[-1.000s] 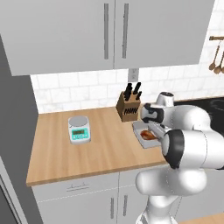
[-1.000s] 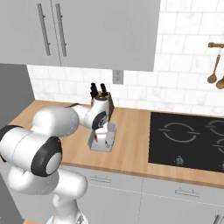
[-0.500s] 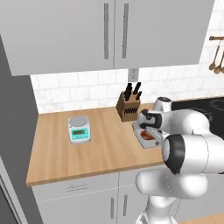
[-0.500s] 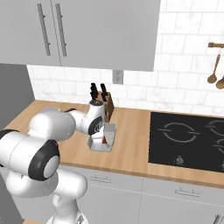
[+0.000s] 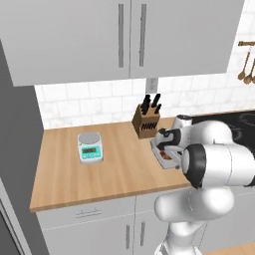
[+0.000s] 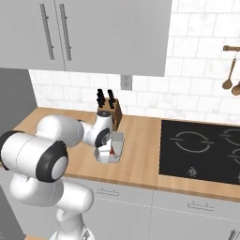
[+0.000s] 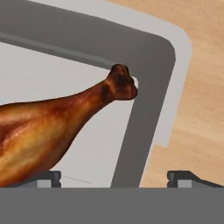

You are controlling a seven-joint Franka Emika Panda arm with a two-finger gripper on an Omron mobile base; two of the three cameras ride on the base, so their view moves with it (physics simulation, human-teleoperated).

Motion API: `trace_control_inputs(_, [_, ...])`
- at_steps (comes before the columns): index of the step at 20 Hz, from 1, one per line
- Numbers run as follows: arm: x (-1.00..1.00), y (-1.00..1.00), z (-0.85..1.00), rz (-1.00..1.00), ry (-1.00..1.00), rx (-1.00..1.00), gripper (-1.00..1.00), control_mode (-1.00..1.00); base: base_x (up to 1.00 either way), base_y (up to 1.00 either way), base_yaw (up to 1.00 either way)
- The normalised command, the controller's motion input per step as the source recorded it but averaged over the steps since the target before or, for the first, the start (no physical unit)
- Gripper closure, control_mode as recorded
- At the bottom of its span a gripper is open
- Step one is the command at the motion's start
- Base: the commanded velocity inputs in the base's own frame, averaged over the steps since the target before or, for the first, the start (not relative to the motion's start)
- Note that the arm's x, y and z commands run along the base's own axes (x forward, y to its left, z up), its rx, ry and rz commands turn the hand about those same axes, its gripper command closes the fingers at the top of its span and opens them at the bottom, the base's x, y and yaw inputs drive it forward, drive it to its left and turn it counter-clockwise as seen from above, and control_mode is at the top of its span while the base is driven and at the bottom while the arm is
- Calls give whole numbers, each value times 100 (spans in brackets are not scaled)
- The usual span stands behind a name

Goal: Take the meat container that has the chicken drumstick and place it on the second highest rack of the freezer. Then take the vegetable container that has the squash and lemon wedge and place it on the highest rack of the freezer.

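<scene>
The meat container (image 7: 146, 94) is a shallow grey tray holding a browned chicken drumstick (image 7: 52, 127). It lies on the wooden counter just in front of the knife block, and shows as the meat container (image 5: 170, 159) and again as the meat container (image 6: 117, 141). My gripper (image 7: 116, 178) is open and low over it. One fingertip is inside by the drumstick, the other is outside over the wood, and the tray's wall runs between them. The gripper (image 5: 167, 148) reaches down from the arm. The vegetable container and the freezer racks are out of view.
A knife block (image 5: 146, 120) stands right behind the tray. To the left a small kitchen scale (image 5: 90, 147) sits on the counter (image 5: 119, 169). A black cooktop (image 6: 201, 147) lies to the right, and a tall grey appliance side (image 5: 15, 129) borders the counter's left end.
The hand has come down from above the tray to its rim. The jaws have stayed wide and the tray has not moved.
</scene>
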Motion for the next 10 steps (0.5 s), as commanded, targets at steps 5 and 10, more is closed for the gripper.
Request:
trace_control_inputs(5, [0,0,-12,0,2,0,100,-100,0,0,0])
trace_control_inputs(10, [0,0,0,0,0,0,100,-100,0,0,0])
